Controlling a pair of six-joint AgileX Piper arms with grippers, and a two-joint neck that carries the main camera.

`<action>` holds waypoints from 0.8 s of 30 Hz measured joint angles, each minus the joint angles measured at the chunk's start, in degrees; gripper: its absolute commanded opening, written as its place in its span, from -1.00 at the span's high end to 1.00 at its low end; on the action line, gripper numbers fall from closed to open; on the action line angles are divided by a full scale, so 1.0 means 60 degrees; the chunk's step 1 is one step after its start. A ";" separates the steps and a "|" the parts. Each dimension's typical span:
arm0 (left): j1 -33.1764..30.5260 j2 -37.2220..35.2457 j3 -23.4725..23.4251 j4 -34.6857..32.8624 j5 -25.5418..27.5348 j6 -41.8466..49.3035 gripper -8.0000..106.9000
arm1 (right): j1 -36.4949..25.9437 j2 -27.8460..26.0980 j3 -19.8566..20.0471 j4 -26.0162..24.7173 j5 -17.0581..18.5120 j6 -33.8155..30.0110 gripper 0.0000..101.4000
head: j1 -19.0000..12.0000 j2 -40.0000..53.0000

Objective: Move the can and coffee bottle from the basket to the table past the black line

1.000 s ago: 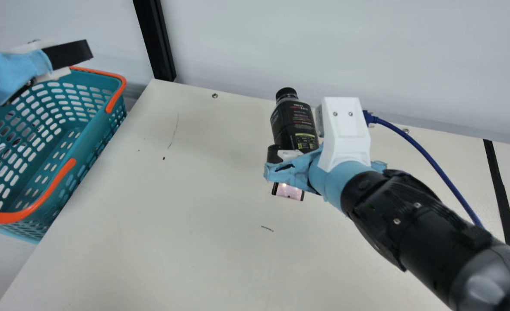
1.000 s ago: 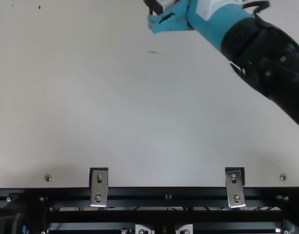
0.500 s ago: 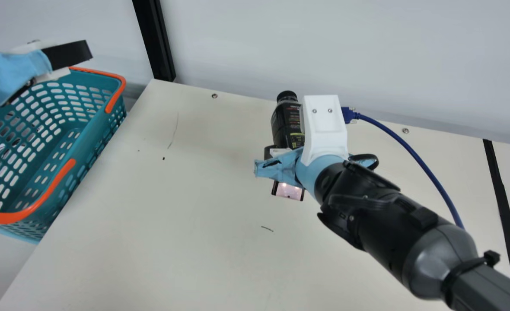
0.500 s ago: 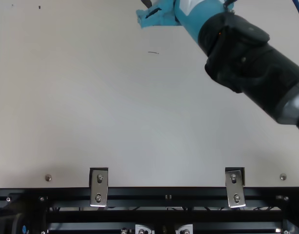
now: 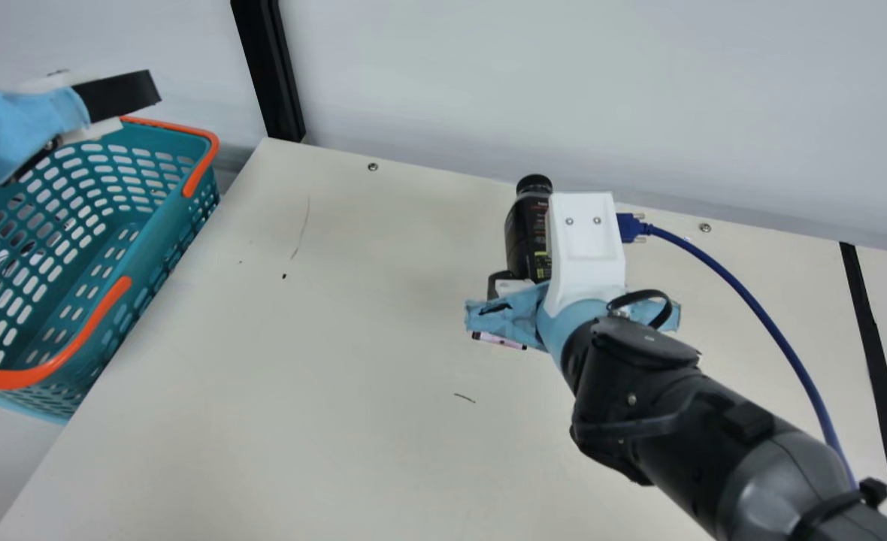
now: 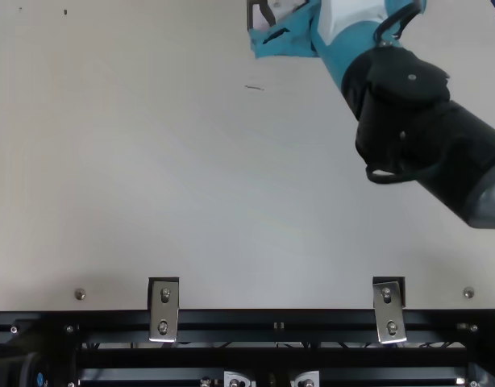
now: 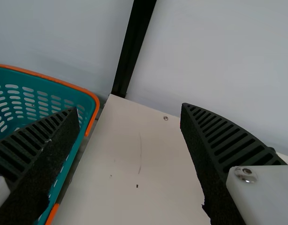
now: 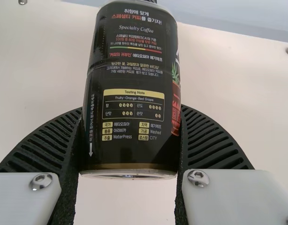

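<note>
Coffee bottle is being held by the right hand over the bench, the left hand standing wide.

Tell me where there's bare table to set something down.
Bare table lies between the basket and the coffee bottle, and between the right arm and the black rail. Crowded around the bottle: the right pincer, its arm and the blue cable.
</note>
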 measured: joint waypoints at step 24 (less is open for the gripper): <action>0.0000 0.0000 0.0000 0.0000 0.0000 0.0000 -0.71 | -0.1052 -0.1055 0.1398 -0.1123 0.0510 0.1623 1.00 | 0.0196 -0.3177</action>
